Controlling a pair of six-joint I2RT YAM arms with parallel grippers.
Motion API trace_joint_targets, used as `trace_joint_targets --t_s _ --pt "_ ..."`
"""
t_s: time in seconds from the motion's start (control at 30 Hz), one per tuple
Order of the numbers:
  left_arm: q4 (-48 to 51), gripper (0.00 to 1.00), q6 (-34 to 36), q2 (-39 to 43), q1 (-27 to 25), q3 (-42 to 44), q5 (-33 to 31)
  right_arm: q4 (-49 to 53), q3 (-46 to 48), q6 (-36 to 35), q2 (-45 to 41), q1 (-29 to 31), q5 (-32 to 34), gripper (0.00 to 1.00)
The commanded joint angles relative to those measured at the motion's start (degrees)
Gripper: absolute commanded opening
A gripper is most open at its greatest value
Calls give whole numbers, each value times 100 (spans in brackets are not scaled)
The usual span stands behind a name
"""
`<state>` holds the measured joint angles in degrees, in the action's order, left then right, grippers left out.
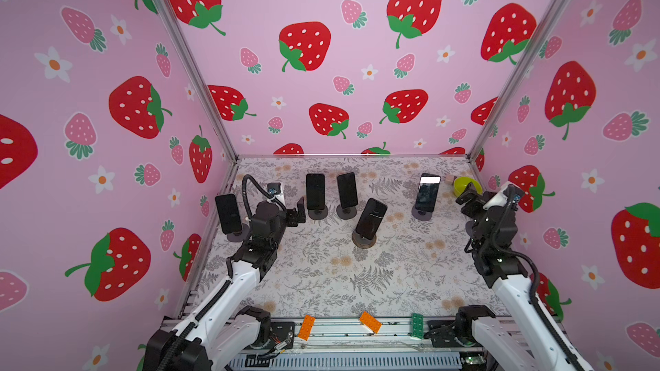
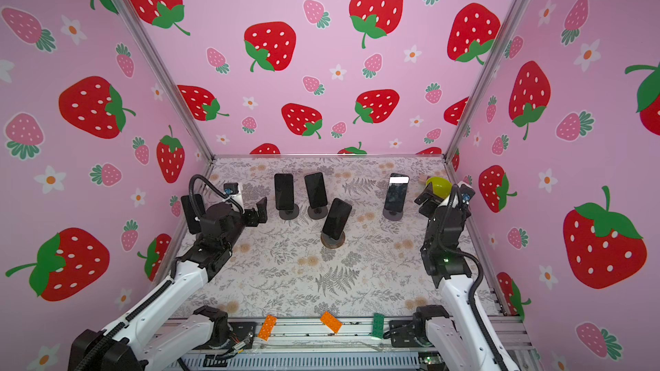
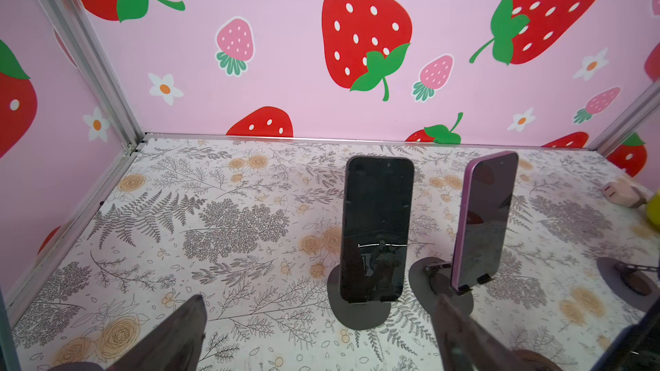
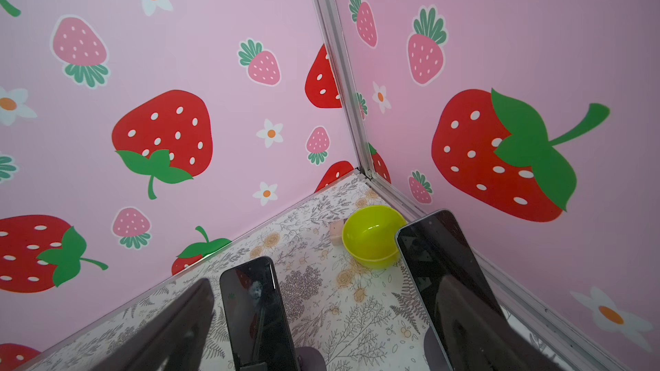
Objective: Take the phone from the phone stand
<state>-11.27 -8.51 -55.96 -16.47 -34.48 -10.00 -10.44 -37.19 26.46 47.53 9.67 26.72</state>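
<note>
While the left gripper point(image 1: 298, 213) is held wide and empty, the phone point(image 3: 376, 230) is seen just ahead of its fingers — upright on its stand point(image 3: 360, 317), long axis vertical — well apart from the right gripper point(image 1: 468, 201), likewise spread.

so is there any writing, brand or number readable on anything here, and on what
No readable text in any view.
Centre phone, like the other dark screens: nothing displayed.
Phone with the lit top edge: only a bright blank band, no characters legible.
Orange brick and the other bricks: no legible marks.
Walls: strawberry and flower print, no words.
</note>
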Motion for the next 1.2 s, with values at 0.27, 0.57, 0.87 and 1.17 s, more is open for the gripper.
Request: trace_joint_targets --t_s 0.27,0.57,0.87,1.17 --pt "2223 99 -1782 311 -181 -1204 312 2257 -2396 -1094 2274 -125 -667 100" --pt "3709 99 -2343 762 -181 -1750 484 3203 -3452 -2101 3262 -402 -318 100" --pt "4135 99 -2200 864 -53 -1828 605 2343 -3174 -3190 3014 -1009 -2085 100" --pt "4049 99 -2193 62 -434 -2202 1032 2643 -3508 -2923 3570 -2170 -2240 100"
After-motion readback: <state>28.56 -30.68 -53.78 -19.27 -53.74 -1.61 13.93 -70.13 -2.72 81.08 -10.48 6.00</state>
